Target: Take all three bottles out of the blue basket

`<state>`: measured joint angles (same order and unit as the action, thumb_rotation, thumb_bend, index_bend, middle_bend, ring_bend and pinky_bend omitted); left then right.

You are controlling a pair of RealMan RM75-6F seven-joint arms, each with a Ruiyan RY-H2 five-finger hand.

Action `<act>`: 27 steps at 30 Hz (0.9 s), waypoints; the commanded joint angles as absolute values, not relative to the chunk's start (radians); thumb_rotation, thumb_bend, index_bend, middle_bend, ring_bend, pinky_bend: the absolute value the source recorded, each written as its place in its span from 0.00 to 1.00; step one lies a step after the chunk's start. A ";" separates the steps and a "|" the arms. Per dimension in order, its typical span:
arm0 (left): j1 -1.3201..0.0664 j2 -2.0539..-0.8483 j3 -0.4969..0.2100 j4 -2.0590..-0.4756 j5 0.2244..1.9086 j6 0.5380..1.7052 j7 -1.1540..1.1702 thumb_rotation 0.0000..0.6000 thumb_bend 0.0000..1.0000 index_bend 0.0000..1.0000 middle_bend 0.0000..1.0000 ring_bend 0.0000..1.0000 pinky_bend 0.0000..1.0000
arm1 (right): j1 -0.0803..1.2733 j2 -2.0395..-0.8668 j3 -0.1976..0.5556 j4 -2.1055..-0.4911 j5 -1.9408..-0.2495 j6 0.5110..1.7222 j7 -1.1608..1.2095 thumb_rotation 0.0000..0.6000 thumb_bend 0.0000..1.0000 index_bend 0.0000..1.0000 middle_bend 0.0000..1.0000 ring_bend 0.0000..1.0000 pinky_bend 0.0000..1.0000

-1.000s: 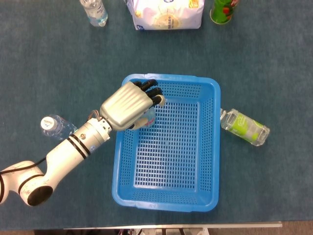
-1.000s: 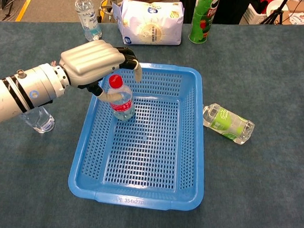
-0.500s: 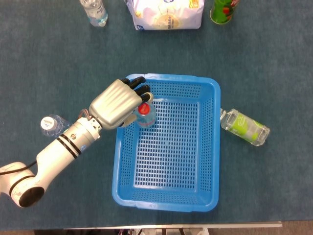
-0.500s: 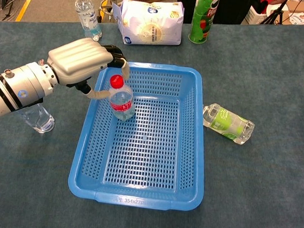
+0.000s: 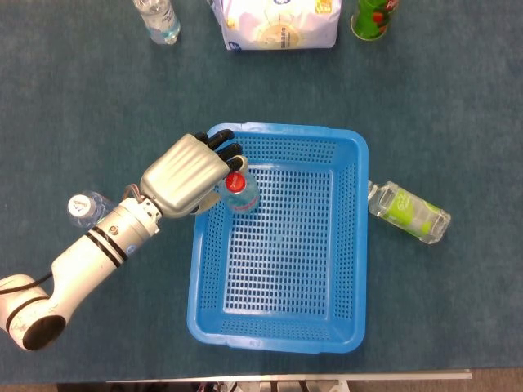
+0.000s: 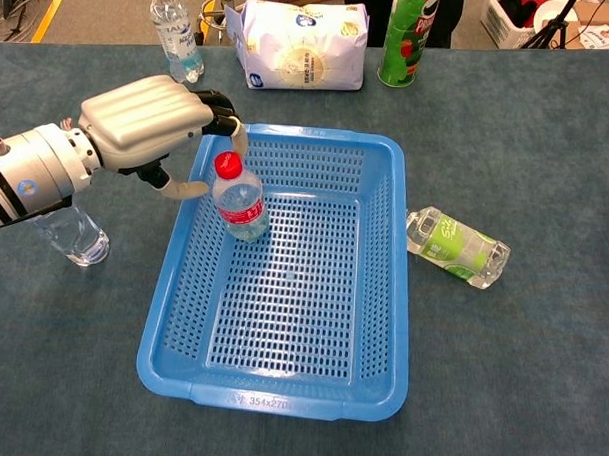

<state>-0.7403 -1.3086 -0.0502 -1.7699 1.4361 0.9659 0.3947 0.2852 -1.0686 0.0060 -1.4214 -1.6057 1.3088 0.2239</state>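
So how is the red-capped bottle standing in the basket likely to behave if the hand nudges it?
The red-capped bottle stands upright, tall and narrow on the blue basket mesh floor, so it probably tips easily. It looks like thin clear plastic, likely light. If it tips, its round body would probably roll.

top bottle [image 5: 157,18] cropped, green can [image 5: 374,16] cropped, left bottle [image 6: 74,235] half-hidden behind forearm
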 commanded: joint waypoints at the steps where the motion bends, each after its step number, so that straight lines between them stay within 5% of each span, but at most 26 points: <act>1: -0.740 -1.311 -0.051 -1.767 1.436 0.967 0.394 1.00 0.28 0.38 0.34 0.21 0.45 | 0.285 -1.069 0.006 -1.421 -1.605 1.309 0.225 1.00 0.00 0.25 0.32 0.31 0.58; 27: -0.741 -1.300 -0.048 -1.785 1.447 0.965 0.394 1.00 0.28 0.43 0.44 0.27 0.45 | 0.282 -1.075 0.003 -1.409 -1.605 1.312 0.238 1.00 0.00 0.25 0.32 0.31 0.58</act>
